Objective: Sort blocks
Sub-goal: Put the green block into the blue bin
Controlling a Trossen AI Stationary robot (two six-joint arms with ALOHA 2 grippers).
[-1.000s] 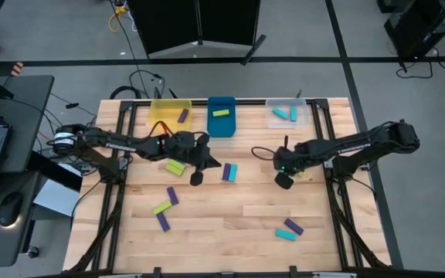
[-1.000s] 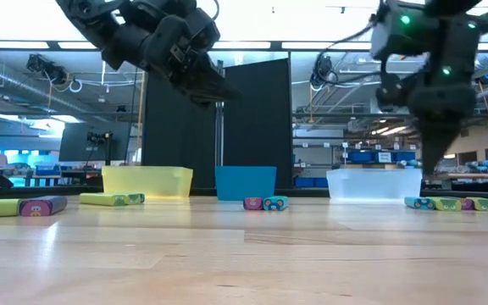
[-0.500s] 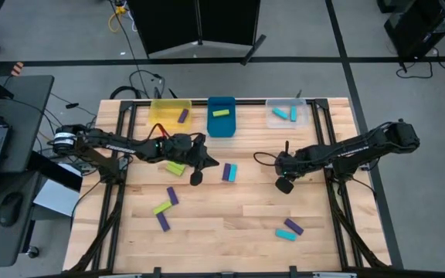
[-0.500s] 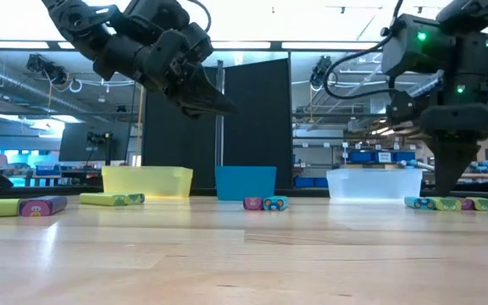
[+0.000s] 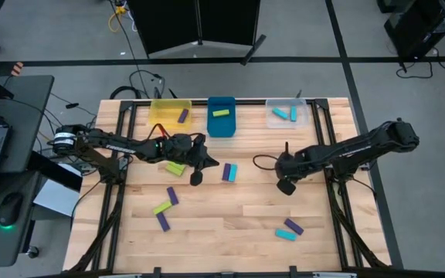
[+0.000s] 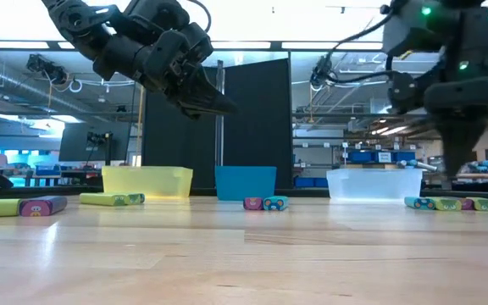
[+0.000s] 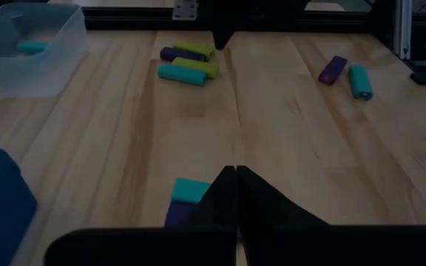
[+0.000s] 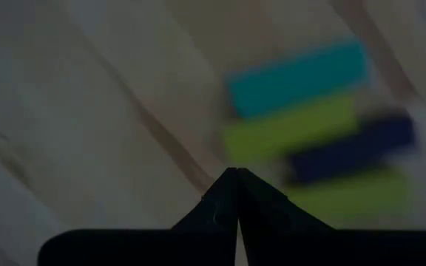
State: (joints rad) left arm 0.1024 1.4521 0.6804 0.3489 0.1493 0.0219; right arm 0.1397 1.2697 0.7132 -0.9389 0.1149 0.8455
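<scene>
Blocks lie scattered on the wooden table. A purple and cyan pair (image 5: 229, 171) lies mid-table, and two lime blocks rest under my left arm. My left gripper (image 5: 212, 163) hovers shut, slanting down toward that pair (image 7: 187, 198). My right gripper (image 5: 286, 174) points down, shut, above a row of cyan, lime and purple blocks (image 8: 309, 125), which shows at the right in the low view (image 6: 451, 203). More blocks lie near left (image 5: 164, 208) and near right (image 5: 290, 230). Neither gripper holds anything.
Three bins stand along the far edge: yellow (image 5: 161, 112) with a purple block, blue (image 5: 221, 126) with a lime block, clear (image 5: 276, 120) with cyan blocks. Bare wood lies between the two block groups near the front edge.
My right gripper has shifted a little toward the table's near edge over the row of blocks and rolled slightly, staying shut.
</scene>
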